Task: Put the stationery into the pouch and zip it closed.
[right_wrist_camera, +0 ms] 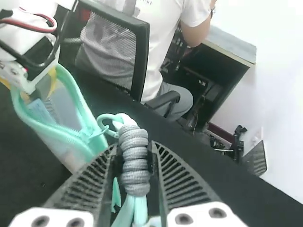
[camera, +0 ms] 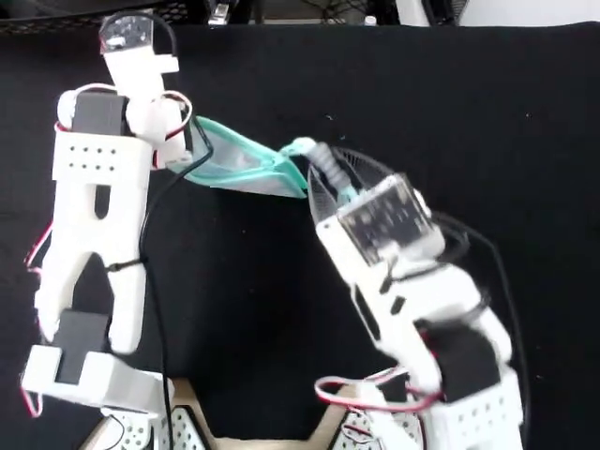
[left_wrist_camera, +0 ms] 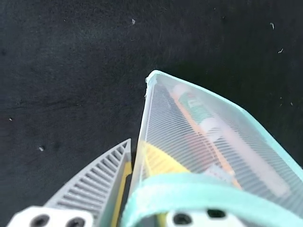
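A: Closest to the overhead lens is the right arm (camera: 412, 281), rising from 5 o'clock. Where does its claw end up?

B: The right claw (camera: 316, 167) sits just off centre toward 12 o'clock, at the 3 o'clock end of the pouch (camera: 239, 167).

A: And the other side?

B: The left arm (camera: 94, 216) runs up the 9 o'clock side of the black counter (camera: 441, 94). The left claw (camera: 192, 148) has the pouch's 9 o'clock end. So the pouch spans between the two claws, around 11 o'clock from the middle. Whether it touches the counter, I cannot tell.

A: What does the left wrist camera give?

B: The pouch (left_wrist_camera: 203, 142) is right up against it, clear and striped, with a teal rim. The left claw (left_wrist_camera: 137, 158) is pressed onto the pouch's edge, one ribbed finger (left_wrist_camera: 104, 175) lying against the outside wall. Through that wall you see the stationery (left_wrist_camera: 208, 127): a pen-like stick with a green band, something yellow, something orange.

A: And the right wrist camera?

B: The right claw (right_wrist_camera: 135, 156) is pinching a grey cord (right_wrist_camera: 135, 142) between its ribbed fingers. The cord joins a teal loop (right_wrist_camera: 109, 122) at the zip. Beyond lies the pouch (right_wrist_camera: 52, 118), its two teal rims standing apart at the end near the left claw (right_wrist_camera: 16, 75).
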`<state>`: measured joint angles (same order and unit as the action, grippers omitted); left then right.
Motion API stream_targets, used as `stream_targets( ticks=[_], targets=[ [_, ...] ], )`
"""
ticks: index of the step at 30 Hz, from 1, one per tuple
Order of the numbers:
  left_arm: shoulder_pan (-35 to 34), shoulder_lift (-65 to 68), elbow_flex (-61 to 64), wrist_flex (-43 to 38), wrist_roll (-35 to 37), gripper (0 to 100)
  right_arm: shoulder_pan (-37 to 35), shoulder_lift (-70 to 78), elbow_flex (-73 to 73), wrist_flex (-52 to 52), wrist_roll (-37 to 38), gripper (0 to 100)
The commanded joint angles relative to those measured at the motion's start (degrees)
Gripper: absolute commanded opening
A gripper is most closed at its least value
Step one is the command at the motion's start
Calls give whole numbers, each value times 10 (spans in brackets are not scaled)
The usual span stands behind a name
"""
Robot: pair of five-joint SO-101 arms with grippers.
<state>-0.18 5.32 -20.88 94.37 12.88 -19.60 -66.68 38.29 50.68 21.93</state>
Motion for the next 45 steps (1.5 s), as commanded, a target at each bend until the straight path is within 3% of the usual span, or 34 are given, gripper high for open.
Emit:
stream_targets(
  ticks=[1,7,13,24,29,33,36,40,45],
  targets=[
    [-15,21,-80,49,-11,33,9,55,-67,-4,6,12],
    [-15,18,-142,63,-11,48,25,66,-45,-54,11,12],
    [-26,11,-186,63,-11,188,47,70,-120,-23,9,12],
    [-28,-171,-197,61,-11,188,43,135,-129,-27,5,12],
    [-28,-187,-196,63,-11,188,43,153,-130,-24,5,12],
    [-26,-193,-114,63,-12,159,43,153,-148,-11,-18,12],
    [-27,-193,-20,61,-12,17,44,153,-171,-4,-63,12],
    [-15,-193,83,58,-26,27,43,153,-192,14,-73,12],
    [52,-193,131,39,-57,30,43,153,-191,11,-74,12]
  ],
)
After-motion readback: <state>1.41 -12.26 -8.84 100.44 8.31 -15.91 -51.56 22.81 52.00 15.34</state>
